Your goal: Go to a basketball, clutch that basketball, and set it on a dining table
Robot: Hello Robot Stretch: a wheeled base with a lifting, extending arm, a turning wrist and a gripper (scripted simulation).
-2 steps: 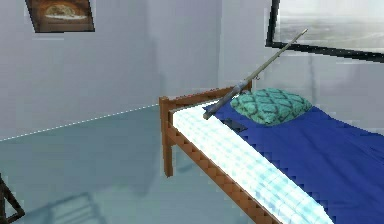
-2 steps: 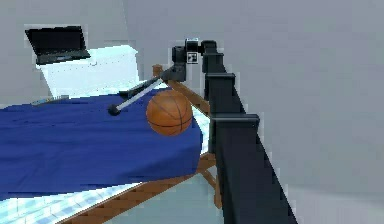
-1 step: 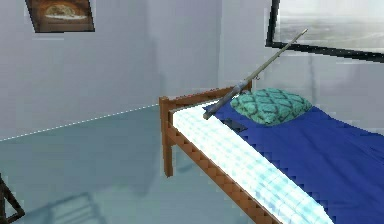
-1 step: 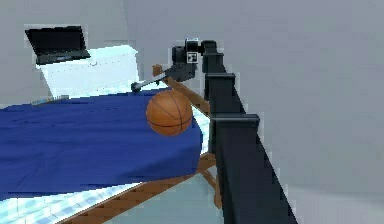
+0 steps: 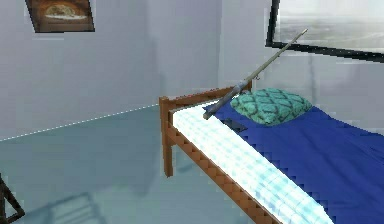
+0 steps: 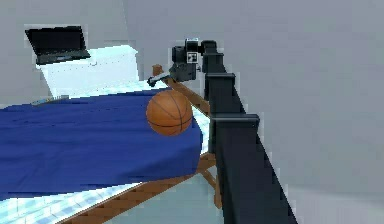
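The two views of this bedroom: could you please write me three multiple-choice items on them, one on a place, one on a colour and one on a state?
1. Where does the pillow lie?
A. on the floor
B. on the bed
C. on a chair

2. What colour is the ball?
A. orange
B. green
C. white

3. How does the laptop stand?
A. lid shut
B. lid up
C. upside down

Answers:
1 B: the teal pillow rests at the bed's head end in the forward view.
2 A: it shows orange against the blue blanket.
3 B: its dark screen stands upright behind the base.
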